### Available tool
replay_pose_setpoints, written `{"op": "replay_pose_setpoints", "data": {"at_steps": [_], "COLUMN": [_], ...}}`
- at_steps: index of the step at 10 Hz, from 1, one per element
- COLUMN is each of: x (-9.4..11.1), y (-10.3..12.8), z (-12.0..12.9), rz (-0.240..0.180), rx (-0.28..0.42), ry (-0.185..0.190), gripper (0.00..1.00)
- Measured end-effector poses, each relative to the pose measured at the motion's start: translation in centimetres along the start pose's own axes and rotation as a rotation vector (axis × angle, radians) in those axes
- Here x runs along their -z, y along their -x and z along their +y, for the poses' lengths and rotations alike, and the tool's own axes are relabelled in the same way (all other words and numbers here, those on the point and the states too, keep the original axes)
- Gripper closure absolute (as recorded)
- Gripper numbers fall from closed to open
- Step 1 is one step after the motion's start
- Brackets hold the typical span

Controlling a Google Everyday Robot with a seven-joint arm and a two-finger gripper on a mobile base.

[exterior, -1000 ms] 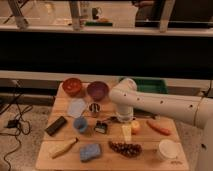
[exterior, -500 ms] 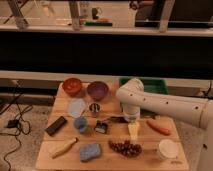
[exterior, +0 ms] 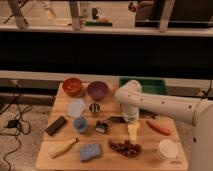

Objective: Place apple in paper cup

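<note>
jaws of the gripper [exterior: 132,131] stand spread wide with nothing between them. they point down just above the wooden table [exterior: 150,159], with the bunch of dark grapes [exterior: 125,148] just in front and the white wrist above. apple cannot be picked out anywhere on the table. my guess is that it sits behind the wrist or the pale fingers, so its colour, how it lies and whether it is free to be grasped cannot be told. that is the first risk: a descent onto a fruit hidden from the camera could meet it off centre. a round, smooth apple nudged on one side would roll away, toward the grapes or the carrot [exterior: 159,127] just beside the gripper. closing too low or too far forward could pinch grapes instead. the paper cup [exterior: 168,149], wide and off-white, stands upright near the front corner on the arm's side, apart from the gripper, with the carrot lying between. it looks light, so an apple dropped on the rim or a finger catching it could tip it or push it off the near edge. farther out, the small metal cup [exterior: 94,109], the blue cup [exterior: 80,123], the blue sponge [exterior: 90,151], the red bowl [exterior: 72,86] and the purple bowl [exterior: 97,90] sit across the table, off the likely path.
</note>
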Motion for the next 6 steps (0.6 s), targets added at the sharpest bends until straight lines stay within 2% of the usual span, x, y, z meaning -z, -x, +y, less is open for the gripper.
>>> {"op": "replay_pose_setpoints", "data": {"at_steps": [6], "x": [-0.8], "y": [-2.2], "z": [-0.6], "rz": [0.004], "rx": [-0.062], "ry": [0.014], "gripper": [0.00]}}
